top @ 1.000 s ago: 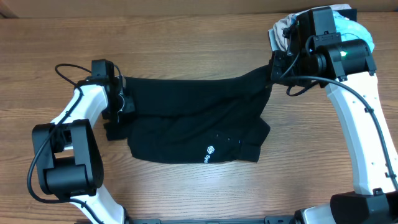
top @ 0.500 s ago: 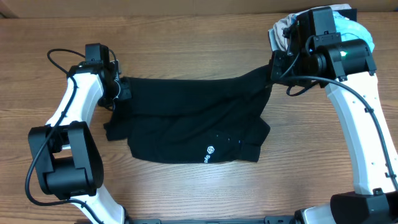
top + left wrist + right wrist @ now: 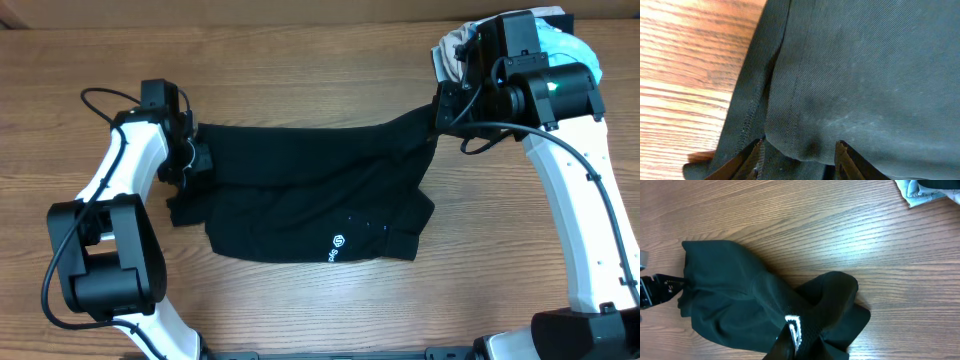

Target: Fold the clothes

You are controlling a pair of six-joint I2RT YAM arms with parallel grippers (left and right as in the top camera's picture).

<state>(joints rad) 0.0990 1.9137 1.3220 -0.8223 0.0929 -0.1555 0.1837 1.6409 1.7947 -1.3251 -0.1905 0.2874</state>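
Overhead: the clothes (image 3: 300, 190), one black garment, lie spread across the middle of the counter (image 3: 300, 80). A small round white logo (image 3: 340, 240) shows near the lower hem. The writing beside it is too small to read. The left jaws sit at the garment's left edge. The right jaws pinch its upper right corner.

Left wrist: the left jaws stand spread, with a fold of the clothes (image 3: 865, 75) between them.

Right wrist: the right jaws are pressed together on bunched cloth. A white tag (image 3: 794, 327) sits at the grip, its print unreadable.
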